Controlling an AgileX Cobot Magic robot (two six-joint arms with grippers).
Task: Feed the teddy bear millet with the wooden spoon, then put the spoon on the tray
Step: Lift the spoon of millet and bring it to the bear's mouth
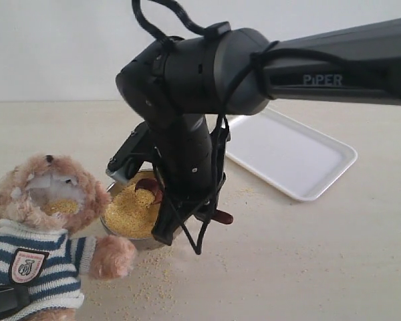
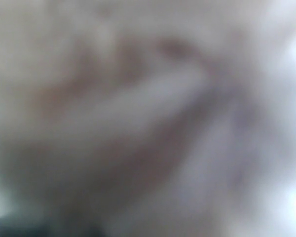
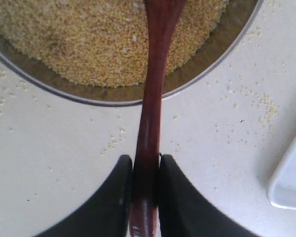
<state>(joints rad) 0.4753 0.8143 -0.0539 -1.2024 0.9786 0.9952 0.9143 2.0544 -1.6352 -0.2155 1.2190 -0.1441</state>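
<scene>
My right gripper (image 3: pixel 145 170) is shut on the handle of the wooden spoon (image 3: pixel 153 98), fingers pressed to both sides near its end. The spoon (image 1: pixel 146 195) reaches over the metal bowl (image 3: pixel 207 64), its oval end heaped with millet just above the millet (image 1: pixel 127 212) in the bowl. The right gripper (image 1: pixel 187 212) hangs at the bowl's right edge. The teddy bear (image 1: pixel 40 221) sits at the lower left, with grains on its white muzzle (image 1: pixel 63 206). The white tray (image 1: pixel 294 154) lies at the back right with nothing on it. The left wrist view is a blur.
Loose millet grains (image 3: pixel 264 111) are scattered on the pale tabletop around the bowl and in front of the bear. The tray's corner (image 3: pixel 291 182) lies close to the right gripper. The right arm (image 1: pixel 334 73) spans the upper scene from the right. My left gripper's dark finger crosses the bear's lower body.
</scene>
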